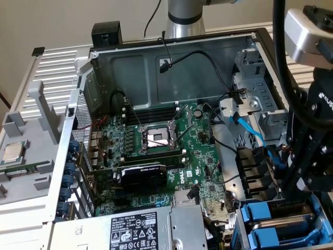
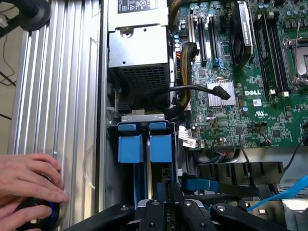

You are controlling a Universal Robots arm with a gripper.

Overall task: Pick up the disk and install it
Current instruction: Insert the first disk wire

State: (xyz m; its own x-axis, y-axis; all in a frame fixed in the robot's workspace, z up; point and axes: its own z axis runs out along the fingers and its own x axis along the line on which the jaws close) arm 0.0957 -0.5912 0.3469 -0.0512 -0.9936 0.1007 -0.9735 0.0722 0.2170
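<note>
The disk (image 2: 161,148) stands on edge in the drive bay at the case's corner, and its blue plastic frame (image 1: 258,214) shows in the exterior view with grey metal beside it. A second blue-framed drive (image 2: 130,147) sits in the slot next to it. My black gripper (image 2: 172,211) is right over the disk's near end, with its fingers (image 2: 154,211) close together on the thin edge. In the exterior view the gripper (image 1: 301,183) hangs at the right, just above the bay.
The open case lies on its side with the motherboard (image 1: 171,156) and empty processor socket (image 1: 157,136). The grey power-supply box (image 2: 137,50) borders the bay. Blue and black cables (image 1: 250,127) run near it. A person's hand (image 2: 29,178) rests on a black knob outside the case.
</note>
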